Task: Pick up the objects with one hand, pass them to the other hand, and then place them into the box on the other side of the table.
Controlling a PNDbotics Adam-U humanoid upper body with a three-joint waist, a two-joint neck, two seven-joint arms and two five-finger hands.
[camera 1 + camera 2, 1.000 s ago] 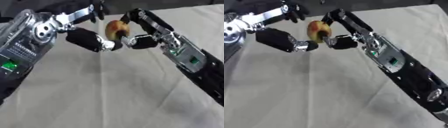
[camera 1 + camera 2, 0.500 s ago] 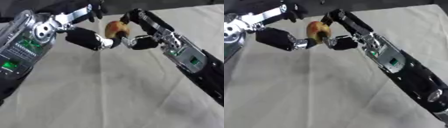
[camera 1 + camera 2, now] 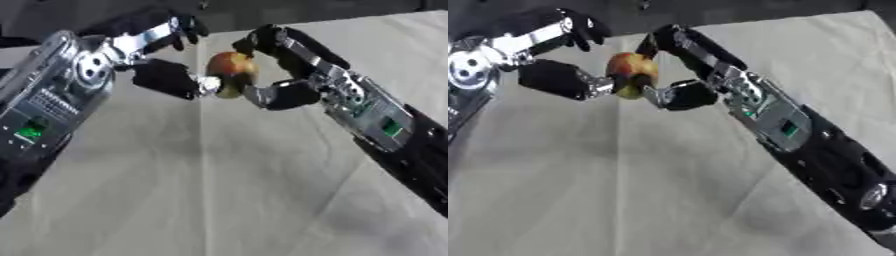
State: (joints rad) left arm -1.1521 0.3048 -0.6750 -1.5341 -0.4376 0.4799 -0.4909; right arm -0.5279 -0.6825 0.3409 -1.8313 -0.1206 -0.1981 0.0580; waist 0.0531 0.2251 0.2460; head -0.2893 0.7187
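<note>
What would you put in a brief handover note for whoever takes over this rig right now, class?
Right hand: fingers and thumb curled round the apple.
Left hand: thumb tip touching the apple, fingers open and short of it; it has no hold yet.
Apple: held above the cloth-covered table, between the two hands.
Done: pick-up.
Left: finish the pass, then place it in the box, which is out of view.

Both hands crowd the tabletop's (image 3: 219,200) far edge: the left hand (image 3: 166,75) and right hand (image 3: 280,75) meet at the apple (image 3: 231,71). The near and middle cloth lies open, crossed only by both forearms at the sides.
</note>
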